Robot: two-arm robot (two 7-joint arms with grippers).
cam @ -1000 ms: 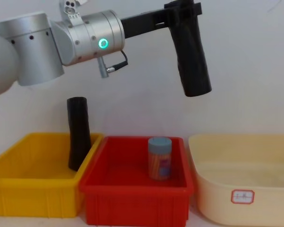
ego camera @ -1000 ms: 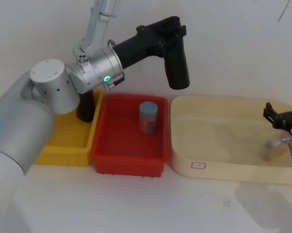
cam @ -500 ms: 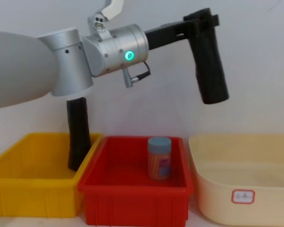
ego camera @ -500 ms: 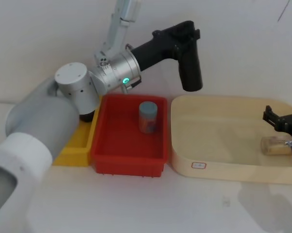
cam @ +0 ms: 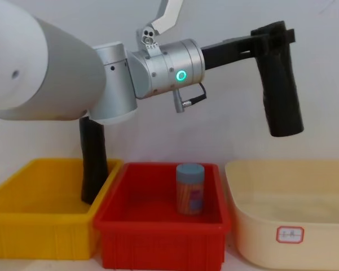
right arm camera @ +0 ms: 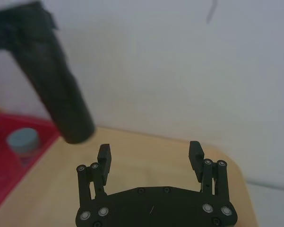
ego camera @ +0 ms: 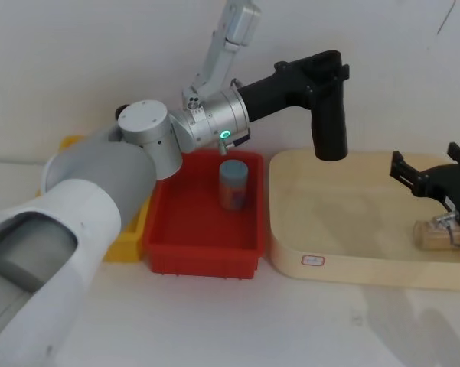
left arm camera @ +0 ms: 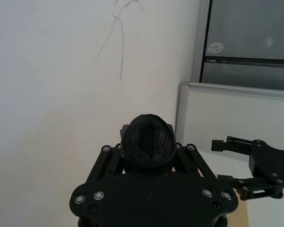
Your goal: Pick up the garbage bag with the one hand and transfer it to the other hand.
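White wall backs a pale worktop [ego camera: 214, 321] in the head view, where the left gripper [ego camera: 326, 70], on the arm with the green ring light, is clamped on the upper end of the garbage bag [ego camera: 330, 126], which hangs upright below it in the air. Under the bag's lower end lies the back edge of a cream tray [ego camera: 352, 264]. The right gripper [ego camera: 432, 177] hovers over that tray, apart from the bag, its fingers spread wide and empty.

From the left wrist, the bag's round end [left arm camera: 148, 144] sits gripped between this gripper's fingers, with the right gripper [left arm camera: 255, 168] beyond it.

From the right wrist, the right gripper [right arm camera: 150, 158] has nothing between its fingers; the bag [right arm camera: 61, 90] hangs ahead of it, untouched.

Seen from the chest, the bag [cam: 282, 96] hangs well above the tray's rim [cam: 293, 237]. Lower down on the arm's side, a red bin [cam: 158, 243] holds a blue-lidded jar [cam: 190, 189], and a second black roll [cam: 93, 164] stands in a yellow bin [cam: 39, 226]
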